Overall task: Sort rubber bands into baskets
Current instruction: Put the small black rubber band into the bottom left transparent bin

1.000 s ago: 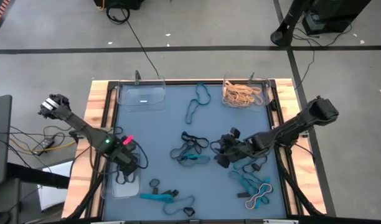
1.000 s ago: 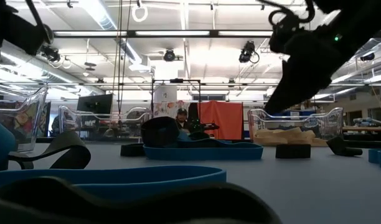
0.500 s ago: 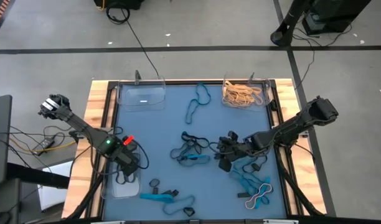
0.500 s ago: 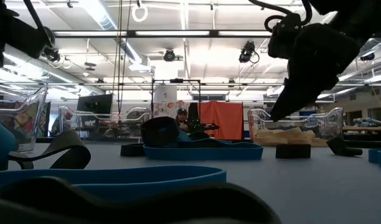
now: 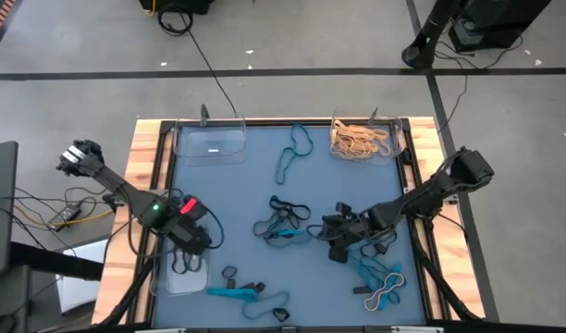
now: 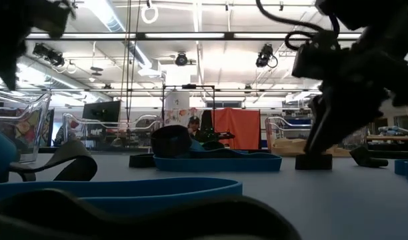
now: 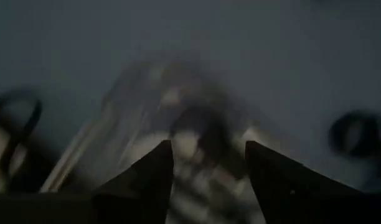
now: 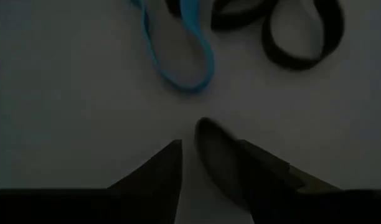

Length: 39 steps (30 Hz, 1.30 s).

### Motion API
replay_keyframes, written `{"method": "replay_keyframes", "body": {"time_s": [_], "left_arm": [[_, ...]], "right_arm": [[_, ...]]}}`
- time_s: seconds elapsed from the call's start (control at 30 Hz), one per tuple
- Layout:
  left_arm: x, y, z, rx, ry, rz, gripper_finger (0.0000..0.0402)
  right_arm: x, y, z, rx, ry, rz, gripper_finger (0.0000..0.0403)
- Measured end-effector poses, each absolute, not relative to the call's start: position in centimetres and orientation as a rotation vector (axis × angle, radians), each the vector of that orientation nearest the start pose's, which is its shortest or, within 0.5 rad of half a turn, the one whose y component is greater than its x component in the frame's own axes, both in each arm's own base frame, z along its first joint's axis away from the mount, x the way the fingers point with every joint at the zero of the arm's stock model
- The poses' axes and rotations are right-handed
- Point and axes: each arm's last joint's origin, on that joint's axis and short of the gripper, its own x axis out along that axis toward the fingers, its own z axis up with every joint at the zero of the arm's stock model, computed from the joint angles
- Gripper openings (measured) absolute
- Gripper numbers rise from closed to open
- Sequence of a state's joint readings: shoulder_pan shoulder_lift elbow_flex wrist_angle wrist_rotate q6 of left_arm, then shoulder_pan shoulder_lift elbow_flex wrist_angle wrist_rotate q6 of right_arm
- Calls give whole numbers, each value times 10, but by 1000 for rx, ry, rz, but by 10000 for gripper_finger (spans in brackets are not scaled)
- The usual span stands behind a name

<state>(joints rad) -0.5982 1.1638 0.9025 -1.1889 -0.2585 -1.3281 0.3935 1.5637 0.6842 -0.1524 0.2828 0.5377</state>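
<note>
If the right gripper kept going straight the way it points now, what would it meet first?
Probably the small black rubber band lying between the open jaws of the right gripper, just above the table. The blue band lies further on. Depth is hard to judge here.

Robotics lab: ceiling strip lights (image 6: 191, 35), overhead rigging, floor cables (image 5: 204, 55).

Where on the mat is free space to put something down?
The bare patch lies between the empty basket and the left gripper. Crowded: the centre and the near right corner, with rubber bands around the right gripper.
</note>
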Motion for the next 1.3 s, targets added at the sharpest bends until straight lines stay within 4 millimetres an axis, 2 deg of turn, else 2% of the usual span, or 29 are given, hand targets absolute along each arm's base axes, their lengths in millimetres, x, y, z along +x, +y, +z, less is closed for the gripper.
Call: {"method": "replay_keyframes", "body": {"time_s": [0.23, 0.33, 0.43, 0.5, 0.6, 0.9, 1.13, 1.3], "left_arm": [[171, -99, 250, -383, 923, 512, 202], [179, -103, 251, -332, 838, 485, 202], [189, -106, 253, -220, 747, 456, 202], [197, -110, 252, -138, 693, 440, 202], [213, -119, 249, -32, 609, 426, 202], [262, -144, 227, 123, 483, 323, 202], [290, -144, 220, 129, 387, 281, 202], [302, -142, 215, 100, 364, 215, 202]], "right_arm": [[254, 99, 118, 135, 1008, -186, 131], [256, 100, 117, 137, 993, -185, 93], [258, 102, 119, 153, 957, -171, 34], [262, 103, 122, 172, 911, -152, 13], [270, 106, 129, 195, 791, -163, 21], [287, 112, 151, 145, 522, -67, 13], [293, 114, 163, 94, 394, -23, 9], [295, 115, 169, 62, 332, -3, 9]]}}
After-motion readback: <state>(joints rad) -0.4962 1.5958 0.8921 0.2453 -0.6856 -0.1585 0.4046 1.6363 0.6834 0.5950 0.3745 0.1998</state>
